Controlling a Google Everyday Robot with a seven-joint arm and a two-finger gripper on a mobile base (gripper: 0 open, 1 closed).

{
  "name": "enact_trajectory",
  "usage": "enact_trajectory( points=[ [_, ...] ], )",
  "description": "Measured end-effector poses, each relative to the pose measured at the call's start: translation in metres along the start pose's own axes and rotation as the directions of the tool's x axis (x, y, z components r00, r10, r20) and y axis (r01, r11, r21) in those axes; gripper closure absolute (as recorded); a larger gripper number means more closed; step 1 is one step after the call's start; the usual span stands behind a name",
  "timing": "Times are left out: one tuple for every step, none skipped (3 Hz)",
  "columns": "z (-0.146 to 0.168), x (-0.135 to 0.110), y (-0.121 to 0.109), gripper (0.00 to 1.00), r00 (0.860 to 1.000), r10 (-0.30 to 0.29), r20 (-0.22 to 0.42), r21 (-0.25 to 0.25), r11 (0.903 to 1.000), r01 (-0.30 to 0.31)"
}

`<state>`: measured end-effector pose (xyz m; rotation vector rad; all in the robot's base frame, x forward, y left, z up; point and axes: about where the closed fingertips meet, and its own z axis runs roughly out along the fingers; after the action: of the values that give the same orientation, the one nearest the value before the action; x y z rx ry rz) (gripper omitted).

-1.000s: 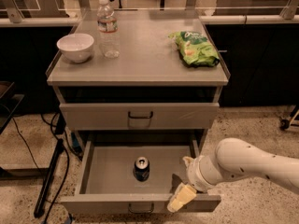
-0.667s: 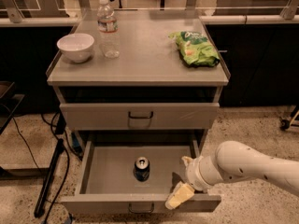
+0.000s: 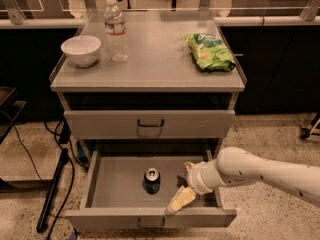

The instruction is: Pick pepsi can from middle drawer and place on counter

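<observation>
My gripper point(image 3: 184, 184) hangs open and empty in the middle drawer point(image 3: 114, 185), just right of the one upright pepsi can point(image 3: 151, 180); the counter point(image 3: 155, 61) carries one bowl point(image 3: 81, 49), one water bottle point(image 3: 116, 31) and one green bag point(image 3: 209, 51).

Gripper point(image 3: 183, 184) sits in the middle drawer point(image 3: 102, 184), just right of the can point(image 3: 151, 180), fingers spread. Bare floor left of can. Counter point(image 3: 155, 59): bowl point(image 3: 81, 50) and bottle point(image 3: 116, 30) left, bag point(image 3: 208, 51) right, centre free.
</observation>
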<state>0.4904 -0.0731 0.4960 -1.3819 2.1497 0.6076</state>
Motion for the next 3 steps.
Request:
enact_trajectory(
  points=[
    [0.019,-0.003,-0.013,0.0,0.999,-0.039,0.021,0.003,0.9992,0.039],
    [0.038,-0.008,-0.023,0.0,0.996,-0.081,0.033,-0.002,0.9967,0.082],
    [0.052,-0.006,-0.028,0.0,0.994,-0.098,0.045,-0.016,0.9949,0.099]
  ],
)
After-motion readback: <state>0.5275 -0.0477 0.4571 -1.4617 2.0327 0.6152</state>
